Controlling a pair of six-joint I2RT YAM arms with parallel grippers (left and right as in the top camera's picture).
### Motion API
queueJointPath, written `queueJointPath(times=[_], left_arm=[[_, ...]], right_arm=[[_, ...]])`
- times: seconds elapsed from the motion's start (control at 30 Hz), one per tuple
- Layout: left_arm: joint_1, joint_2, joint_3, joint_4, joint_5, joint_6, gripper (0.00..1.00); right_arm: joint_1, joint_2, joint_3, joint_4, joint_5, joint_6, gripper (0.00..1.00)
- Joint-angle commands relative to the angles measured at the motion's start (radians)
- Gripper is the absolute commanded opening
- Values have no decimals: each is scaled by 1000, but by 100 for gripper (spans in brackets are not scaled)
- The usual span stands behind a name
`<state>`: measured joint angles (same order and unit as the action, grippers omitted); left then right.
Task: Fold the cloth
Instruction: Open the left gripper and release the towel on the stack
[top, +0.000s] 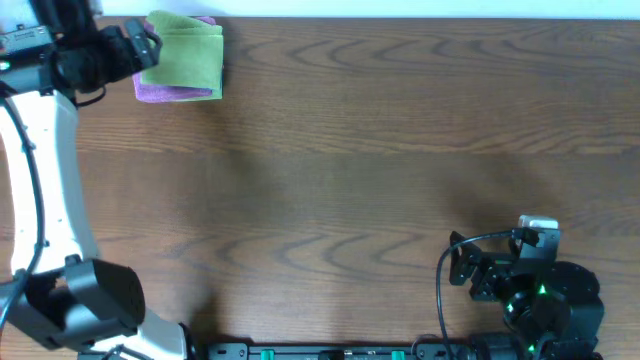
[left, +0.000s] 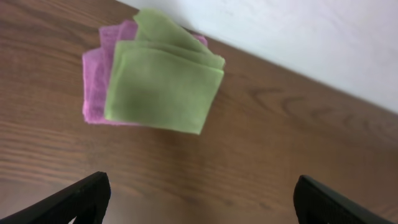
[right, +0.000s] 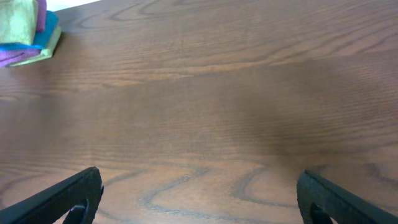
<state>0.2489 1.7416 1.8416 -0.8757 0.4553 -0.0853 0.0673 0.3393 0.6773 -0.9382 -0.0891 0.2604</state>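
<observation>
Entry: the cloth (top: 190, 55) lies folded at the far left corner of the table (top: 380, 150), on top of a purple cloth (left: 93, 90) that peeks out along one side and at the far edge.

Left gripper (left: 202, 190): fingers (left: 87, 194) stand wide apart with only bare wood between them, and nothing is held. The cloth lies ahead of the fingertips and clear of them, offset toward the left of the wrist picture. From overhead the claw sits just beside the cloth's edge; whether it touches we cannot tell.

Right gripper (right: 199, 186): also spread wide and empty. It sits near the robot's own edge on the right, well apart from the cloth, so the left arm is by far the nearer.

Long axis: the folded packet reads as nearly square, so we call none. The layered edges fan out on the side away from the left claw.

View differences: the left wrist view shows those separate layers, which overhead shows too. The right wrist view, from low and far, shows a blue cloth (right: 51, 32) within the pile (not seen in either other view).

Judgement: the fold looks finished and the cloth set down. What remains is probably to draw the left arm away without dragging the top layer.
</observation>
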Motion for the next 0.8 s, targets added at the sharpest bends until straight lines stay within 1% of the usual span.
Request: queueJointPath(times=[0.0, 0.1, 0.2, 0.33, 0.5, 0.7, 0.77], left_arm=[[-35, -24, 20, -45, -63, 29, 95], [-61, -27, 20, -97, -63, 4, 95], [-68, -27, 20, -109, -57, -1, 95], [-64, -29, 20, -195, 40, -1, 95], [-64, -30, 20, -199, 123, -2, 95], [-66, -32, 20, -198, 113, -3, 95], [-68, -53, 20, -198, 93, 32, 95]], right_arm=[[-9, -5, -5, 0, 10, 16, 99], [-9, -5, -5, 0, 10, 16, 99], [-9, -5, -5, 0, 10, 16, 99], [-9, -5, -5, 0, 10, 16, 99], [-9, -5, -5, 0, 10, 16, 99], [-9, -5, -5, 0, 10, 16, 99], [-9, -5, -5, 0, 10, 16, 99]])
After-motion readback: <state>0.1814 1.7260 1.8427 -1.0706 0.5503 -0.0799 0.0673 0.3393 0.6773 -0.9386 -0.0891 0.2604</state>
